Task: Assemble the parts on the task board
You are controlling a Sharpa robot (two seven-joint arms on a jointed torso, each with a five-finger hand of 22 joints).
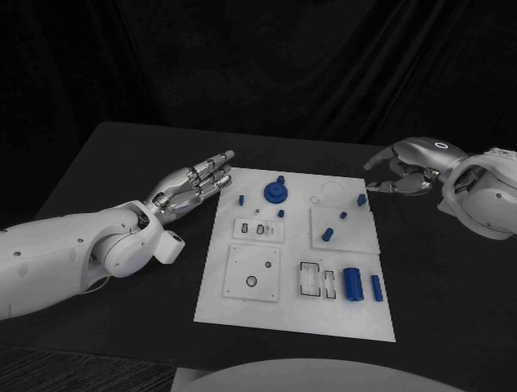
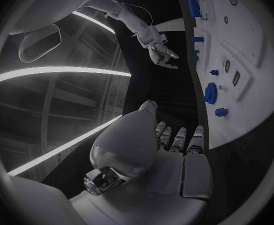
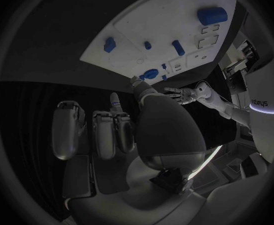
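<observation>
The white task board [image 1: 249, 310] lies in the middle of the black table. A blue gear [image 1: 277, 191] stands near its far edge, with small blue pegs [image 1: 327, 234] scattered around it. A thick blue cylinder [image 1: 353, 282] and a slimmer one [image 1: 376, 287] lie near the right edge. My left hand [image 1: 197, 186] hovers by the board's far left corner, fingers stretched out, holding nothing. My right hand [image 1: 402, 171] hangs just beyond the far right corner, fingers curved downward and apart, empty. The left wrist view shows the gear [image 2: 210, 92] and my right hand [image 2: 162, 54].
Several rectangular slots [image 1: 310, 278] and round holes [image 1: 252, 281] mark the board's near half. Bare black tabletop [image 1: 129, 163] surrounds the board on all sides. A dark curtain hangs behind the table.
</observation>
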